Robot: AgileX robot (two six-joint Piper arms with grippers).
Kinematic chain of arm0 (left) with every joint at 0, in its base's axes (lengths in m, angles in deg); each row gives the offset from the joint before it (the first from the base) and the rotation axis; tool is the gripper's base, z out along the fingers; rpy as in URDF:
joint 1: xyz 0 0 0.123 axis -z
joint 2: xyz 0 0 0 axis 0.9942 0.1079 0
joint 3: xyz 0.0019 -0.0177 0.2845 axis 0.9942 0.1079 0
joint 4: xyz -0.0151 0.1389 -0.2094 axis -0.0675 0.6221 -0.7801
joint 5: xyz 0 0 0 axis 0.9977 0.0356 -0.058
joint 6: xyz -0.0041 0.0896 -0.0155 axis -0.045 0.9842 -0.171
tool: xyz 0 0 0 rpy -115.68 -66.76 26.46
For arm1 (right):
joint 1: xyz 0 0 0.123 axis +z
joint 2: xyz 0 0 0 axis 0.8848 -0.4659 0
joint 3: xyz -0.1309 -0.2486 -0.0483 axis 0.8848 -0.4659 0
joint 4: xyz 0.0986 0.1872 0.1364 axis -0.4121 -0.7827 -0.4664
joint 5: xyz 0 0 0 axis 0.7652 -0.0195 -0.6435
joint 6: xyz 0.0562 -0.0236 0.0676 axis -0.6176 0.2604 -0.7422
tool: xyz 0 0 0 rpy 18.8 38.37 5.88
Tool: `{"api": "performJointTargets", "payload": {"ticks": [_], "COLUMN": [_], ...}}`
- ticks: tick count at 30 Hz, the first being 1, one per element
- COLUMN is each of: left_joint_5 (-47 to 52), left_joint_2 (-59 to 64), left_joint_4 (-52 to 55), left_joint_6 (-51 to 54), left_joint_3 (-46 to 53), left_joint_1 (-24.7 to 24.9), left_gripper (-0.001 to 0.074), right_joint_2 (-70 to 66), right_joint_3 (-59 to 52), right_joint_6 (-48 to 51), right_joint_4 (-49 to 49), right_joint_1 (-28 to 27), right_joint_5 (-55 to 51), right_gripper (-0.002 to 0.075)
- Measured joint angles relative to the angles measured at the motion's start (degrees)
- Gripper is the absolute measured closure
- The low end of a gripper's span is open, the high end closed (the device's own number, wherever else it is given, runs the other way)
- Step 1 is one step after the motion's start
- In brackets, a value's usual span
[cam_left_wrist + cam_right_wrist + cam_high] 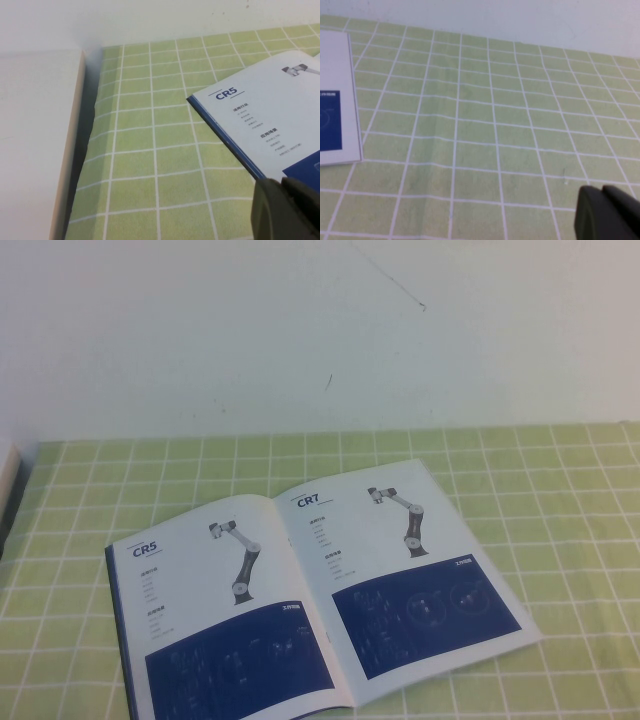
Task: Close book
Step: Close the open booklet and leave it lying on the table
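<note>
An open booklet (318, 590) lies flat on the green checked cloth, its white and blue pages showing robot arms headed CR5 and CR7. Neither gripper appears in the high view. In the left wrist view the booklet's CR5 page (250, 117) is close by, and my left gripper (282, 184) hovers over that page's outer edge with its fingers pressed together, holding nothing. The right wrist view shows my right gripper (601, 190) shut and empty above bare cloth, well off to the side of the booklet's CR7 page (335, 100).
A white flat block (35, 140) lies along the table's left edge, also visible in the high view as the white block (8, 475). A white wall (320, 330) closes off the back. Green checked cloth (560, 500) surrounds the booklet.
</note>
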Motion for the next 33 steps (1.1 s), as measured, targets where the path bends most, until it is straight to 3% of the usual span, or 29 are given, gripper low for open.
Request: {"api": "performJointTargets", "payload": {"ticks": [12, 17, 26, 33], "left_joint_5": [-1.9, -10.6, -35.6, -43.2], "left_joint_2": [0.0, 0.0, 0.0, 0.0], "left_joint_4": [0.3, 0.4, 0.4, -0.2], "left_joint_6": [0.6, 0.6, -0.5, 0.2], "left_joint_3": [0.3, 0.4, 0.4, 0.4], "left_joint_1": [0.0, 0.0, 0.0, 0.0], "left_gripper": [0.0738, 0.0738, 0.0739, 0.0738], "right_joint_2": [0.0, 0.0, 0.0, 0.1], "right_joint_3": [-0.5, -0.5, -0.5, -0.5], "right_joint_6": [0.0, 0.0, -0.4, -1.7], "right_joint_4": [0.0, 0.0, 0.0, -0.9], "right_joint_1": [0.0, 0.0, 0.0, 0.0], "right_joint_5": [3.6, 16.2, 45.5, 55.6], "right_gripper": [0.0729, 0.0729, 0.0729, 0.0729]}}
